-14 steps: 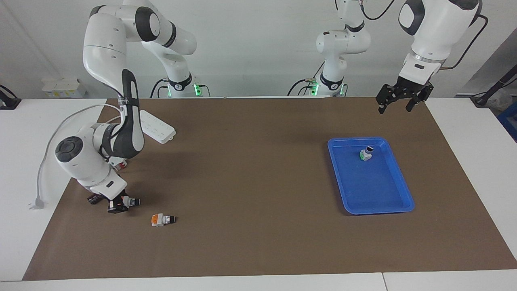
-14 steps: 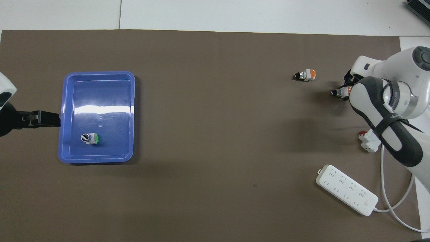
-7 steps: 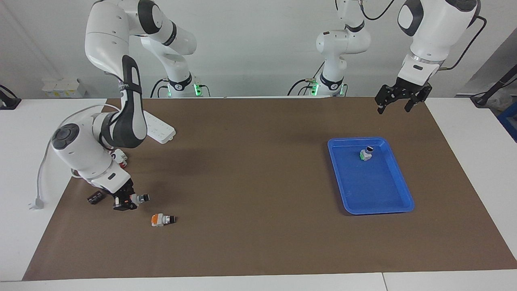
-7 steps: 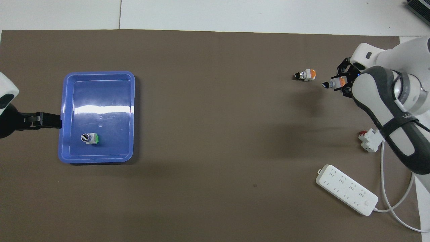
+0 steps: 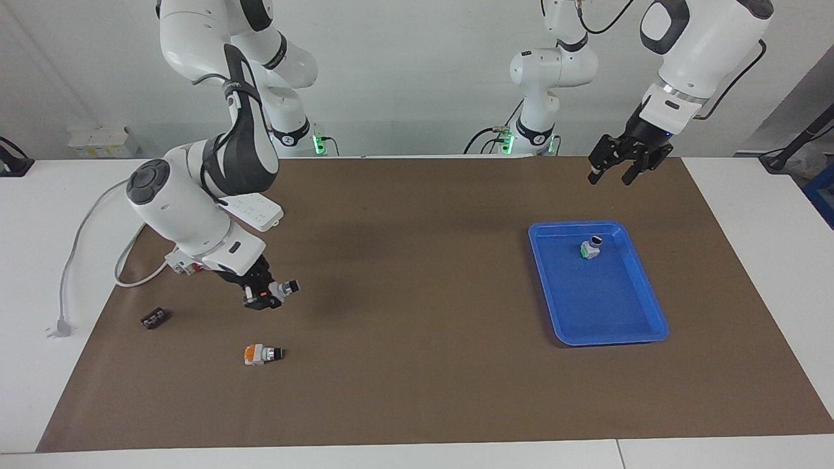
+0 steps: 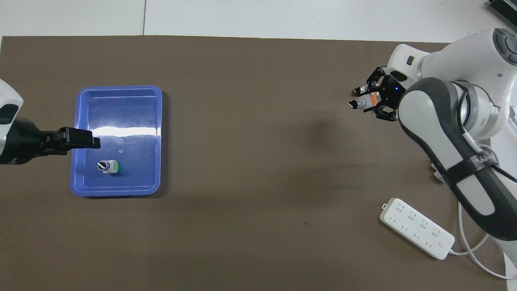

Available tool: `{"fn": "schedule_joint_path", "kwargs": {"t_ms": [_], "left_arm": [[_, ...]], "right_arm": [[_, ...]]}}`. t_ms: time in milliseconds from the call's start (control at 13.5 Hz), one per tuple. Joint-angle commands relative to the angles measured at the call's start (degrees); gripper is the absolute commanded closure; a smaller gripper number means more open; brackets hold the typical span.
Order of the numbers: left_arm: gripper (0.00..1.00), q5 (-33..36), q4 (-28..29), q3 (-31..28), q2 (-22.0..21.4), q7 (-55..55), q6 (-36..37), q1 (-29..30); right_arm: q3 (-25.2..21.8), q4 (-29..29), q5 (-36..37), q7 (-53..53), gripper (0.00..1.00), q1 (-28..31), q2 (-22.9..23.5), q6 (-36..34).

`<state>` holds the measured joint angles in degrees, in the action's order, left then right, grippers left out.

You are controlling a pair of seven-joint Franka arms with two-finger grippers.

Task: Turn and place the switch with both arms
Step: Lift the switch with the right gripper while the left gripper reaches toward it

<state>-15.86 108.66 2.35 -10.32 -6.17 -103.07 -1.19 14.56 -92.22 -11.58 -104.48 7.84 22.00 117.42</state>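
The switch [image 5: 279, 290] is up in the air, pinched by its end in the right gripper [image 5: 262, 294] jaws. It could twist loose during the handover. The left gripper [image 5: 615, 164], jaws open, hangs above the tray [image 5: 653, 324].

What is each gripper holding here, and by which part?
The right gripper grips a whitish-grey selector switch with black knob by its orange end block, raised above the brown mat. The left gripper holds nothing.
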Motion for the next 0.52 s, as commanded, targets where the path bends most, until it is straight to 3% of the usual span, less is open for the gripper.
{"fn": "schedule_joint_path", "kwargs": {"t_ms": [0,296,443], "left_arm": [[0.19,-9.0,3.6,0.2,-1.0,-2.1,-4.0,-0.7],[0.24,-20.0,5.5,0.2,-0.5,-5.8,-8.5,-4.6],[0.26,-25.0,5.9,0.3,0.4,-11.0,-14.1,-8.5]], "right_arm": [[2.0,-0.4,-2.2,4.9,1.00,-1.2,-1.9,-0.2],[7.9,-0.2,-4.5,10.8,1.00,-1.3,-4.9,0.0],[8.3,-0.6,-7.6,11.8,1.00,-3.0,-5.9,0.3]]}}
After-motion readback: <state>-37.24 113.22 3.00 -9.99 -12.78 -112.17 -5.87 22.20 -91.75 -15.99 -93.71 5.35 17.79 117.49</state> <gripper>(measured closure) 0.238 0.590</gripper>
